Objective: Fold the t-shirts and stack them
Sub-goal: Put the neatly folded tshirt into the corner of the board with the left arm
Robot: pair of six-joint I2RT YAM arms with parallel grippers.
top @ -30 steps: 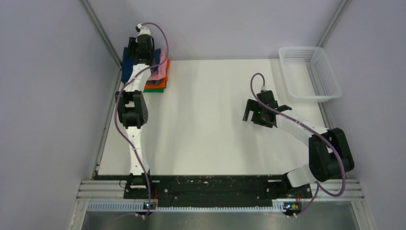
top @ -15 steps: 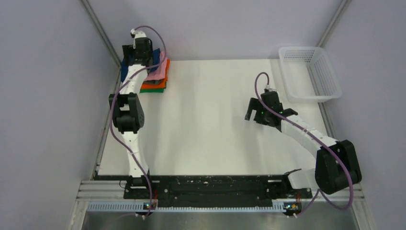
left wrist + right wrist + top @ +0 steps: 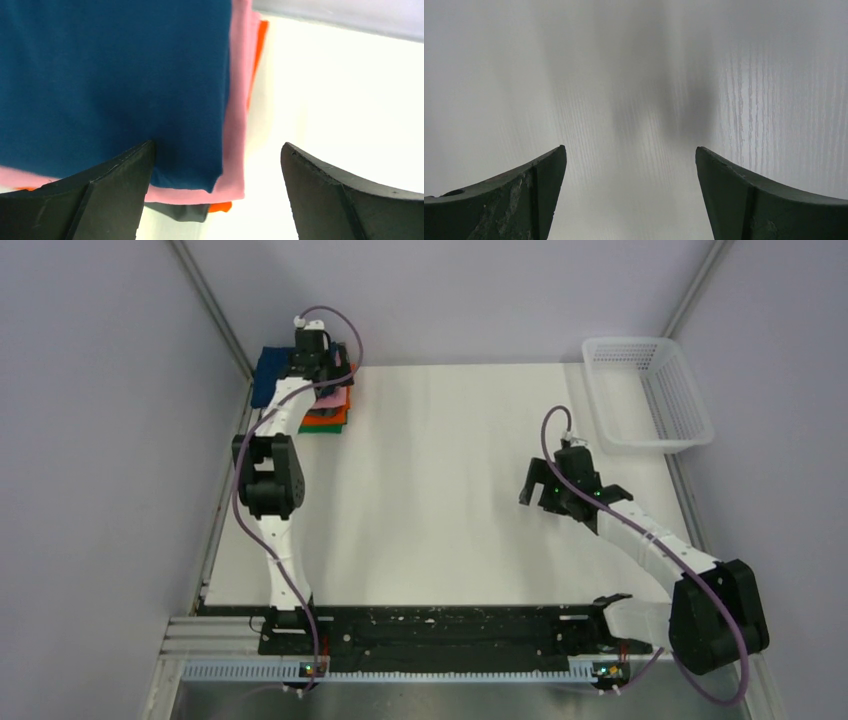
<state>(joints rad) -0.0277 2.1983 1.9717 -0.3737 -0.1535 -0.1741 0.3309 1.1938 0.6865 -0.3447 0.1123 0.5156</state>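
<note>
Left gripper [image 3: 216, 150], jaws spread and empty, hangs over the navy t-shirt [image 3: 110, 75] topping the stack [image 3: 328, 418] at the table's [image 3: 450, 520] eleven o'clock; right gripper [image 3: 629, 155] gapes empty too.

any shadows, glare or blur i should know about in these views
Right wrist view: a soft dark shadow falls on the white table between the fingers of the open right gripper. Left wrist view: the navy t-shirt is close and slightly blurred, and the table beside it is washed out. Top external view: even light, only faint shadows.
</note>
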